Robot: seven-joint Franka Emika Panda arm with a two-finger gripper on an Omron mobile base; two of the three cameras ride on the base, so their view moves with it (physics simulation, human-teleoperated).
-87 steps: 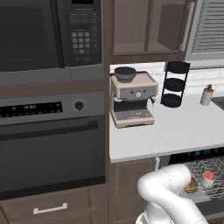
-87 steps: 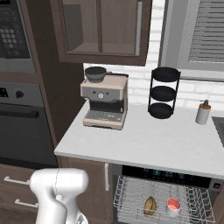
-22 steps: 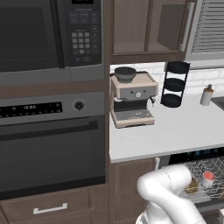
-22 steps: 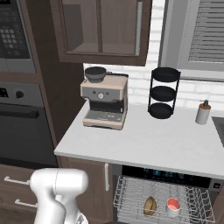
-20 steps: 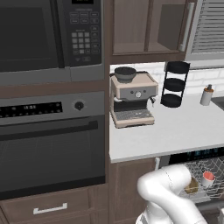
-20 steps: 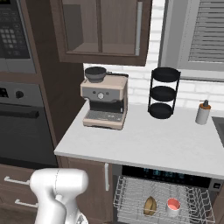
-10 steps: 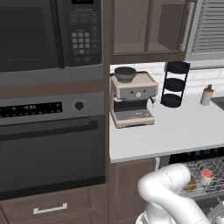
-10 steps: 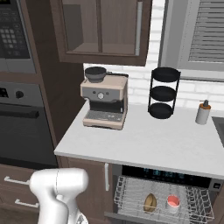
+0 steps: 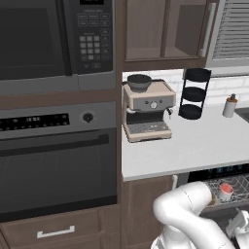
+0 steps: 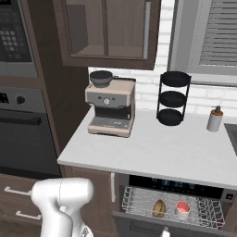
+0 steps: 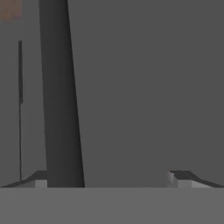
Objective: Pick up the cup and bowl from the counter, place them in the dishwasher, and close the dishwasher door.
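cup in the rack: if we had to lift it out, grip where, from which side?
Across the rim of the cup, from straight above. It looks upright with its mouth up, and the rack wires and the bowl beside it crowd its sides.

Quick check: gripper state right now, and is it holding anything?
Gripper: open, jaws spread wide, nothing gripped; the cup and bowl sit in the dishwasher rack.

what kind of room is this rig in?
A simulated home kitchen: a built-in oven under a microwave, a coffee machine on the counter, and an open dishwasher below it.
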